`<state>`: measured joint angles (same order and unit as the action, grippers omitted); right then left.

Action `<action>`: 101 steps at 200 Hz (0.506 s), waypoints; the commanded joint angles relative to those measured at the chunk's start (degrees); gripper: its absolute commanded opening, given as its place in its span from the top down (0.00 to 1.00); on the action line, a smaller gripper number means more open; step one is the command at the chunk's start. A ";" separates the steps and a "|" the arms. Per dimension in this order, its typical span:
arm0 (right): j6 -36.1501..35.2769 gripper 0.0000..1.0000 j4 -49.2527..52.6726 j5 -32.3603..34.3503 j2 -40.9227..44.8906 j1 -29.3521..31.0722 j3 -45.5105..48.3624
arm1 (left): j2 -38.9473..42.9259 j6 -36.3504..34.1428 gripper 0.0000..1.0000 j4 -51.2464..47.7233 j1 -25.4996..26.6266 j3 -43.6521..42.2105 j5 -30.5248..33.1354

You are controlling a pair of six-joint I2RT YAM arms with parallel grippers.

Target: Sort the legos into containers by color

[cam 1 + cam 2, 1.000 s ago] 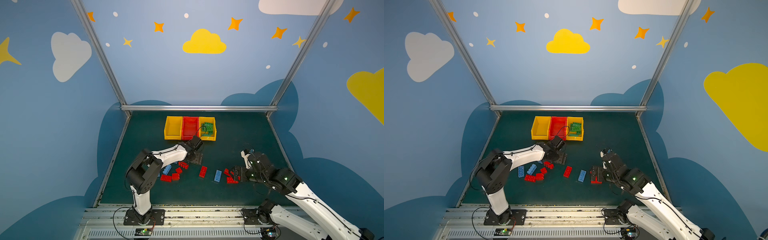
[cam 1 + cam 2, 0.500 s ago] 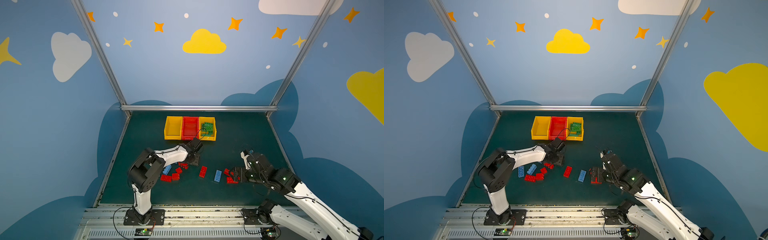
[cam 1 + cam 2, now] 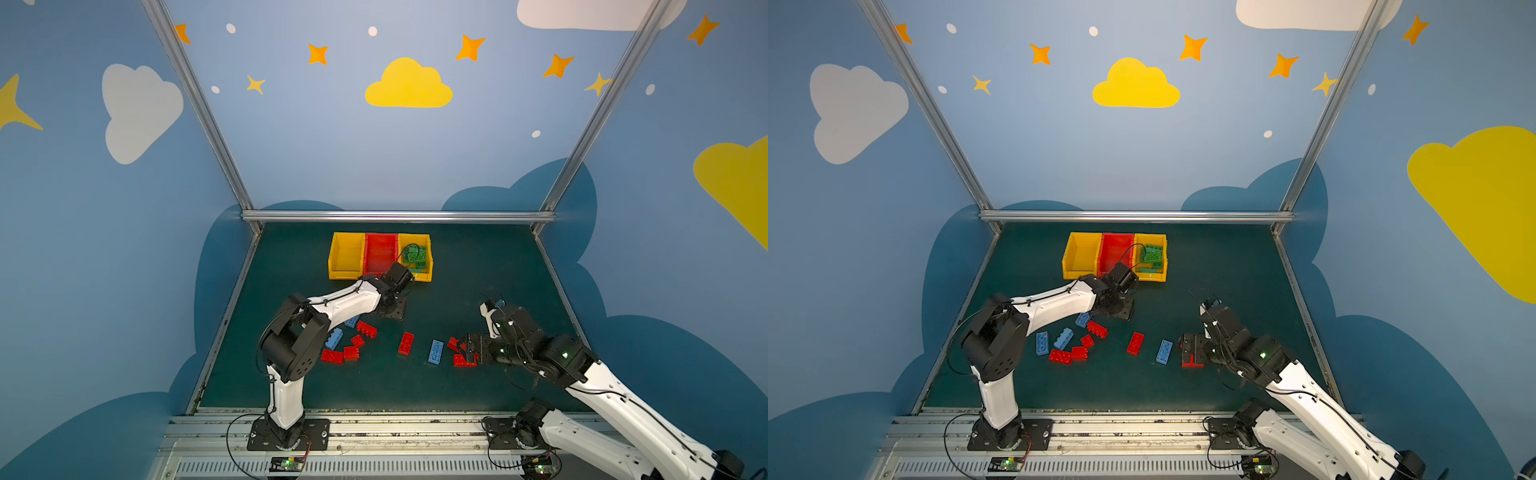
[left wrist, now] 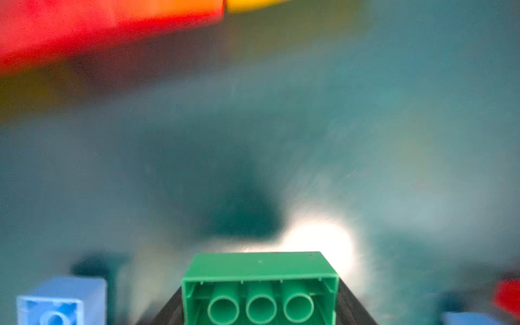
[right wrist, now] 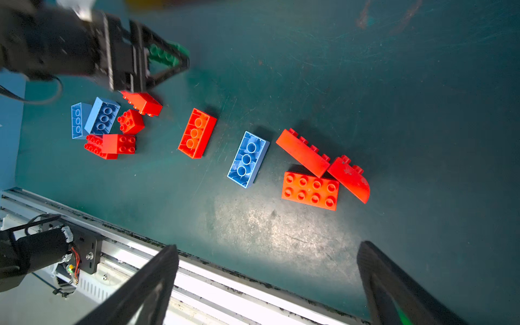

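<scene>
Left pincer [image 5: 180, 60] clamped on a green brick [image 4: 260, 287], low over the desk [image 3: 478, 270]. In both top views the right-hand yellow bin [image 3: 424, 275], where green bricks [image 3: 415, 255] lie, sits just up-right of me, easily my arm's reach.

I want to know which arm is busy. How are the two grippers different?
The left gripper is shut on a green brick; the right gripper is open and empty. The left gripper is near the bins; the right gripper is by three red bricks. Both are black.
</scene>
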<state>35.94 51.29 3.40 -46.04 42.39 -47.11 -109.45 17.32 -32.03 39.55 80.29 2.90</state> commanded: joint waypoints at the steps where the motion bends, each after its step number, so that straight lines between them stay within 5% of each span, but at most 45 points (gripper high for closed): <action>1: -0.78 0.03 0.03 1.68 0.43 0.32 -2.14 | -3.03 -2.06 0.42 -4.17 0.07 7.41 2.55; 101: -3.44 0.03 0.11 4.22 -1.43 -1.03 -4.44 | -32.65 -5.68 0.42 -20.86 -4.60 61.45 3.26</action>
<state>34.04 51.31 5.89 -46.30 42.02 -49.01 -136.46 12.62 -45.15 36.80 131.37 5.69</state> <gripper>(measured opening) 0.969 0.630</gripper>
